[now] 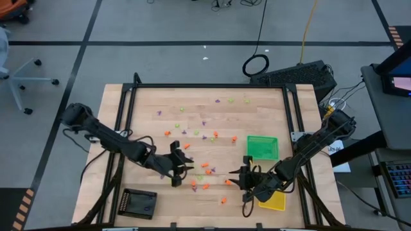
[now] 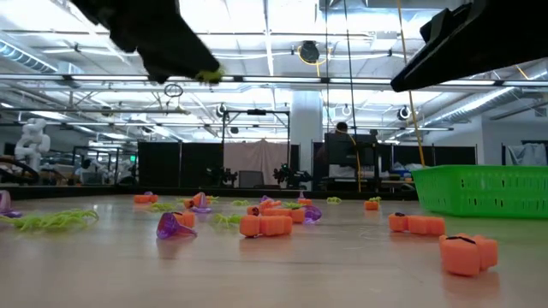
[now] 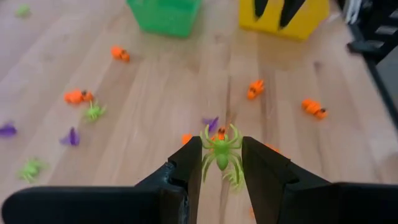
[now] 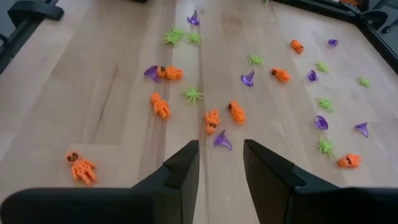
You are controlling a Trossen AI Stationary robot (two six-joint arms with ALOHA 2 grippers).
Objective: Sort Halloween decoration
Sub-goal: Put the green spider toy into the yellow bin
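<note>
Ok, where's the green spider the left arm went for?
In the left wrist view the green spider sits pinched between the left gripper fingers, above the table, facing the green tray.

Wooden table: scattered trinkets, green tray, yellow tray, black tray.

Bright overhead strip lighting, softly blurred wrist views

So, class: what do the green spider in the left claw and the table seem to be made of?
Green spider: probably moulded plastic, judging by its uniform lime colour and thin, stiff-looking legs. It sits between the left claw's fingers.
Table: wood, matte, with pale boards, visible grain and seams.
</note>
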